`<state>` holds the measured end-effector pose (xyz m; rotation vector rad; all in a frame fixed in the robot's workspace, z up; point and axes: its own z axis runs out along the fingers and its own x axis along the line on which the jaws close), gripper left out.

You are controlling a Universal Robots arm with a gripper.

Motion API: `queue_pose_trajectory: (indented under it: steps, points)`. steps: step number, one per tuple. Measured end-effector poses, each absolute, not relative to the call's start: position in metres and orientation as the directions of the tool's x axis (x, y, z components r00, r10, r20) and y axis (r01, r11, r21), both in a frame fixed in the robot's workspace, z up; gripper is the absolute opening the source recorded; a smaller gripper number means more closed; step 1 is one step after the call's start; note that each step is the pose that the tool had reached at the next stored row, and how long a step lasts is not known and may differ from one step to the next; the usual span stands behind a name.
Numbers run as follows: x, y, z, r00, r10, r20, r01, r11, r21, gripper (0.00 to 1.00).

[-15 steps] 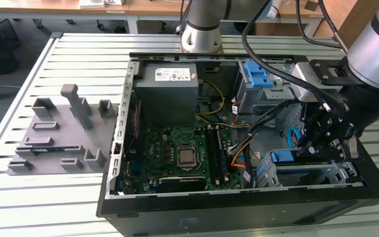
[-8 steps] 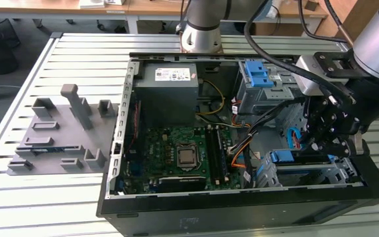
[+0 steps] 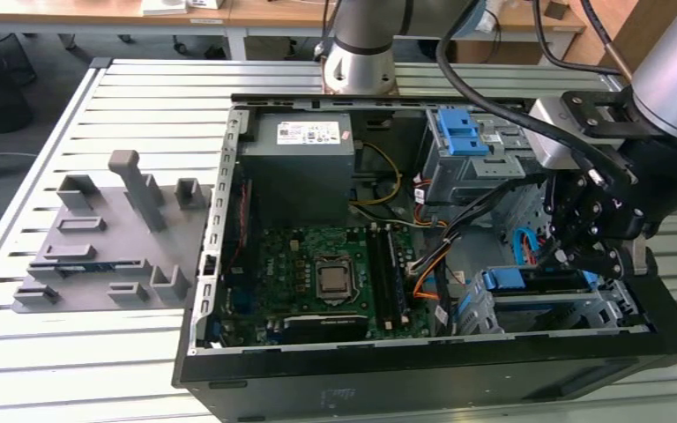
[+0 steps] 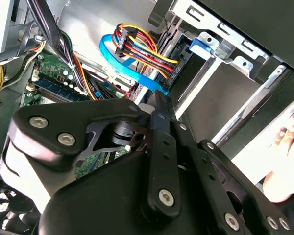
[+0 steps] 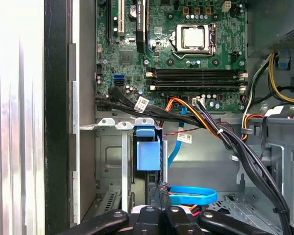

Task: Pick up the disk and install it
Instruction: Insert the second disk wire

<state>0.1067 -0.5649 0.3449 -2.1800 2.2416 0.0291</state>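
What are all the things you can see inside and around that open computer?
Computer case: one, black, open, on the slatted table.
Table: one, silver slats.
Motherboard: one, green, on the case floor.
Processor: one, silver, middle of the motherboard.
Power-supply box: one, grey, white sticker, far end of the case.
Disk: one, blue bracket, in the metal cage at the exterior view's right.
Blue tabs: two, light blue, atop the upper cage.
Flat cable: one, blue, near the disk.
Wire bundle: red, yellow, orange, black.
Plastic fixture: one, grey, on the table at the exterior view's left.
Pincer: one, black, over the disk cage.
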Motion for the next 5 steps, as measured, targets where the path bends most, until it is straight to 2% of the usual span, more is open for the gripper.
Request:
queue_pose_trajectory:
  steps: [5]
  points:
    - [0.1067,-0.5649,0.3450,-0.028,-0.999,-0.023,-1.000,0.028,0.003,0.11]
